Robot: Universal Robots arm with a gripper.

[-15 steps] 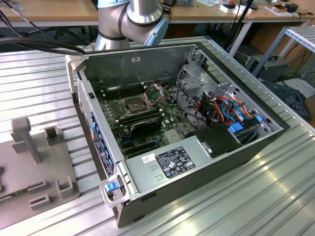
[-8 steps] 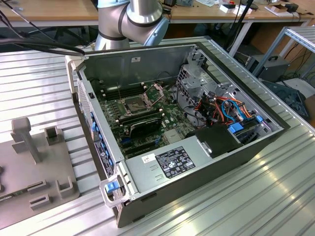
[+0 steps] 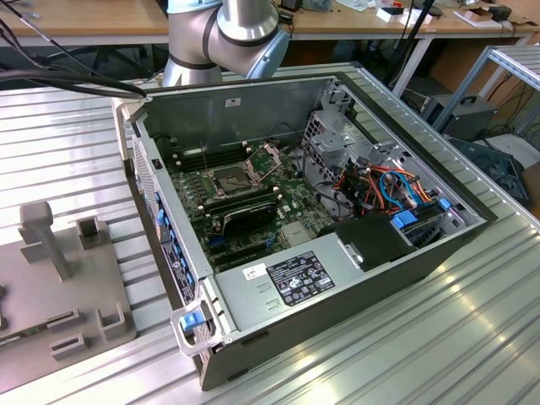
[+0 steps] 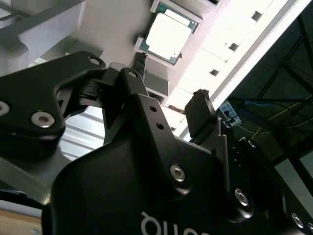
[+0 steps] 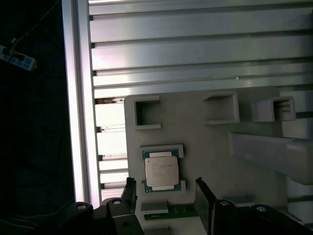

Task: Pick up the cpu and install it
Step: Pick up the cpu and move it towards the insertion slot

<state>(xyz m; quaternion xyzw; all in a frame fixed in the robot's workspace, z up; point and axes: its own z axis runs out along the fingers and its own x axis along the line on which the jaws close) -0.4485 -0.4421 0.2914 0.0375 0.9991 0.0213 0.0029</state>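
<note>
The cpu [image 5: 160, 171] is a square chip with a silver lid and a green rim, lying flat in a pocket of the grey holder plate [image 5: 205, 142]. In the second wrist view the cpu [image 4: 168, 32] lies beyond my fingertips. My gripper [image 5: 167, 196] hovers over the plate, open and apart from the chip, with the chip roughly in line between its two black fingers [image 5: 204, 196]. Nothing is held. In the exterior view the open computer case [image 3: 363, 278] shows the motherboard, whose socket [image 3: 229, 179] has its metal frame lifted.
The holder plate [image 3: 59, 295] lies at the exterior view's left on the ribbed aluminium table [image 3: 422, 346], with raised posts and pockets. A green board edge [image 5: 171, 212] sits in the plate near the chip. Cables and drive bays [image 3: 388, 198] crowd the case's right side.
</note>
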